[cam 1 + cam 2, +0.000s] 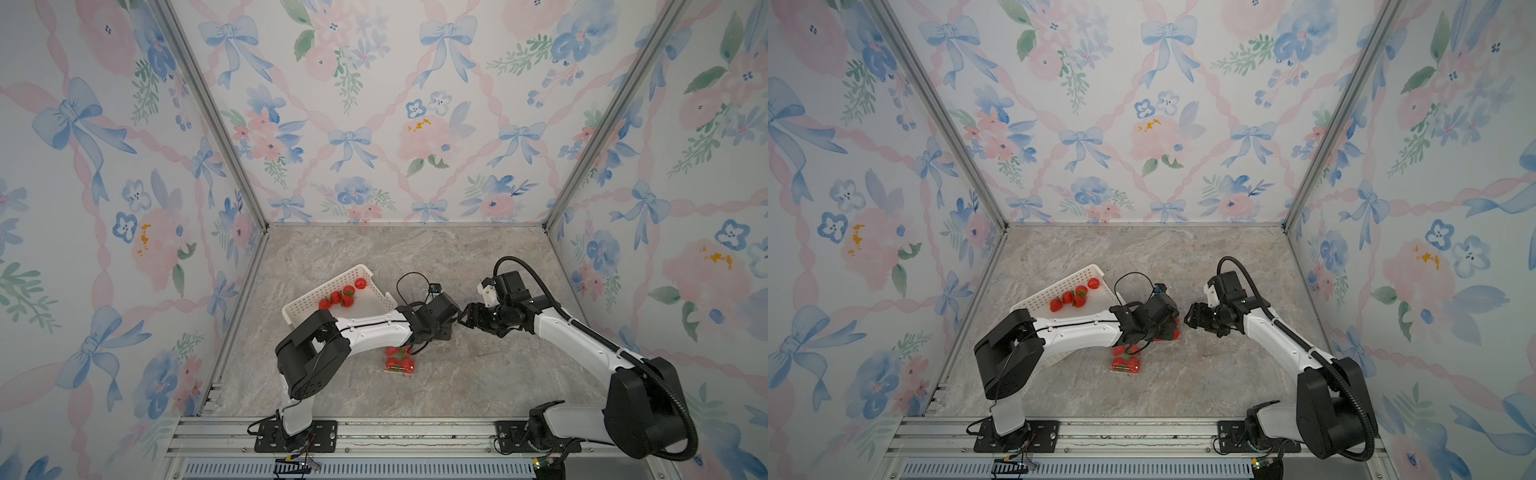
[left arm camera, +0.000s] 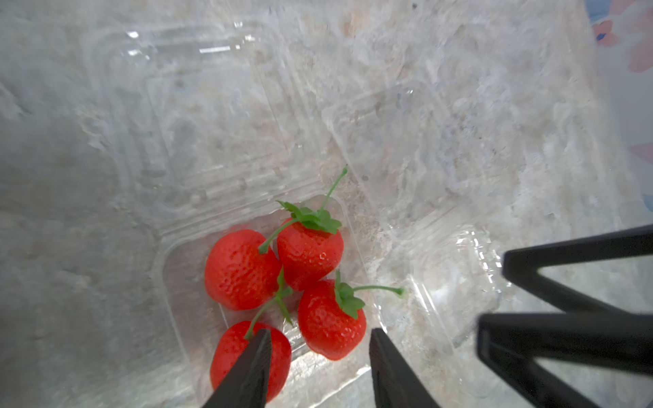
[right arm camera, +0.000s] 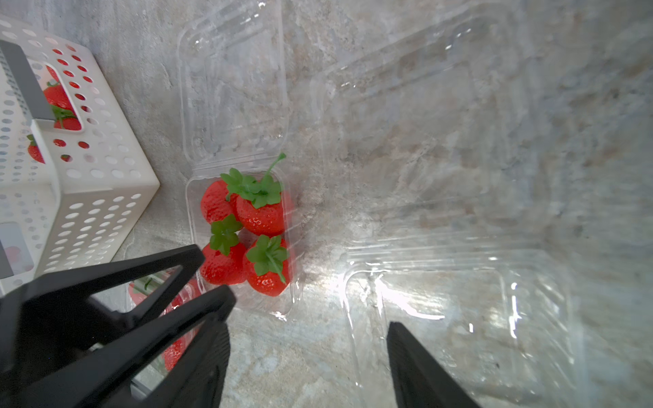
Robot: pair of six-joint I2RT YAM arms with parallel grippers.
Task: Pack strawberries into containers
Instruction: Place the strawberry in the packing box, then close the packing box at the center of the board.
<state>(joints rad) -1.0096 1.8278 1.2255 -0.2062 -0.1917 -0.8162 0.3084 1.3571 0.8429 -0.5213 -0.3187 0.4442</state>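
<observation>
Left wrist view: the left gripper [image 2: 321, 332] is seen spread, with nothing pinched, poised over a clear container [image 2: 183, 282] in which four strawberries [image 2: 242, 270] lie packed together; whether its tips touch the fruit cannot be told. In the right wrist view the right gripper [image 3: 308, 325] is likewise spread and empty above an empty container [image 3: 530, 282], beside the same filled container [image 3: 268, 303] whose lid [image 3: 233, 88] lies folded open. In both top views the white basket [image 1: 316, 291] is shown toward the left edge of the tabletop [image 1: 457, 257] with five loose berries [image 1: 348, 291] in it, while the filled containers sit nearer the middle. Two containers are judged done and the third is judged next. The step is best done if the left gripper is raised straight clear of the stems, one basket berry is taken across its body rather than by the cap, and it is set low into the empty container so that the light plastic is not pushed aside.
</observation>
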